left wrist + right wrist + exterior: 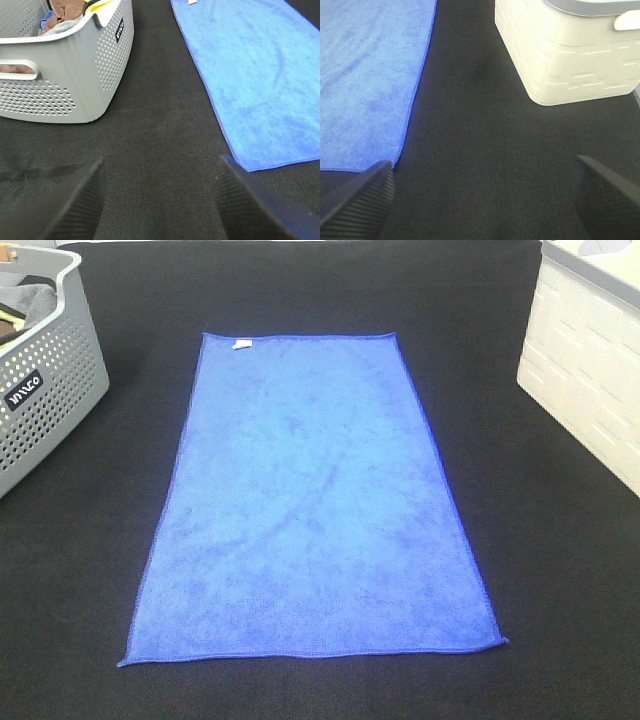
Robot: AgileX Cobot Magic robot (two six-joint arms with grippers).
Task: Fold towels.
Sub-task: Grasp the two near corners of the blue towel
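Observation:
A bright royal-blue fuzzy towel (pixel 315 505) lies spread flat and unfolded in the middle of the black table, its long side running away from me. A small white tag (pixel 241 342) sits at its far left corner. Neither gripper shows in the exterior high view. In the left wrist view my left gripper (pixel 160 202) is open and empty above the black cloth, to the left of the towel's (pixel 255 80) near left corner. In the right wrist view my right gripper (pixel 485 197) is open and empty, just right of the towel's (pixel 370 80) near right corner.
A perforated grey basket (pixel 45 390) holding cloths stands at the far left; it also shows in the left wrist view (pixel 65 75). A cream-white bin (pixel 590 370) stands at the far right, also in the right wrist view (pixel 570 55). Black cloth (pixel 90 570) covers the table.

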